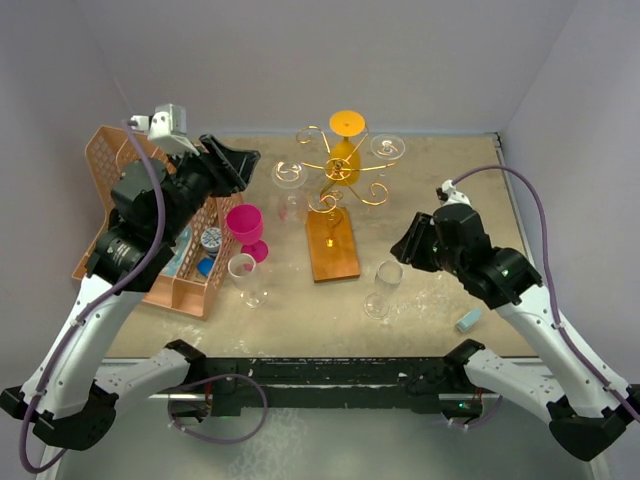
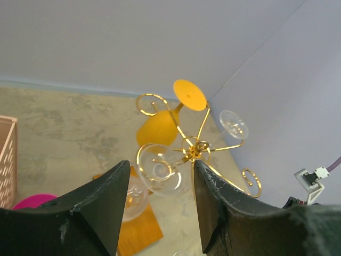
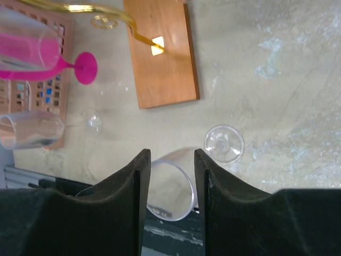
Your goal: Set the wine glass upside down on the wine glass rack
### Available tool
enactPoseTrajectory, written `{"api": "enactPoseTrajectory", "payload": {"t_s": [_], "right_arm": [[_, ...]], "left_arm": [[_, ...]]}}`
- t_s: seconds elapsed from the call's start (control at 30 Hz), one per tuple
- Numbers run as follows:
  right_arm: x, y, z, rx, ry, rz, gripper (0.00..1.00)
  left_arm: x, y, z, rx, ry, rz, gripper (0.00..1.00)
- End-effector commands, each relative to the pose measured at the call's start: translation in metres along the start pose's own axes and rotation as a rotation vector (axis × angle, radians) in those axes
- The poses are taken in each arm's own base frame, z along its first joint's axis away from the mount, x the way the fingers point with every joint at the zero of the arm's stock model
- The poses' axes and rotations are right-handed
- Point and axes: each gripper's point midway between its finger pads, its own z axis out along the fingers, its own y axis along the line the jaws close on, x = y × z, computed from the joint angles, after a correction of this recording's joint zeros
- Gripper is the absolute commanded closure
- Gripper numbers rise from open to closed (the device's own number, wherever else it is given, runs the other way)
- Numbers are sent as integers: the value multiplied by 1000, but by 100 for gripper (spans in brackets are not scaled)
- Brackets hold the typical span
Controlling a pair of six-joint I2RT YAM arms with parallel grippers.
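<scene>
Wine glass [image 1: 382, 288] stands upright on the table [image 1: 450, 180], just right of the wine glass rack [image 1: 332, 250]. I see my right pincer [image 3: 168, 160] partly open above it, holding nothing. My left pincer [image 2: 161, 170] is likewise open and empty, facing the rack's gold arms.

**Clear glass stands beside gold rack**

A clear wine glass [image 1: 382, 289] stands upright on its foot, empty, just right of the near end of the rack's base [image 1: 333, 250]. The rack [image 1: 340, 170] is gold wire, with curled spiral arms spreading from a central post on the rectangular reddish-brown wooden base.
</scene>
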Motion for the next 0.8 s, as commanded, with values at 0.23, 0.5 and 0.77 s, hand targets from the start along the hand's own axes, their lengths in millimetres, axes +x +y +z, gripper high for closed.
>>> {"api": "enactPoseTrajectory", "payload": {"t_s": [0.23, 0.5, 0.77], "right_arm": [[30, -15, -3, -36, 77, -150, 58], [37, -24, 2, -18, 92, -192, 61], [35, -25, 11, 21, 113, -205, 79]], "left_arm": [[25, 15, 5, -12, 34, 9, 51], [13, 5, 4, 19, -3, -24, 51], [-4, -6, -5, 55, -57, -46, 51]]}}
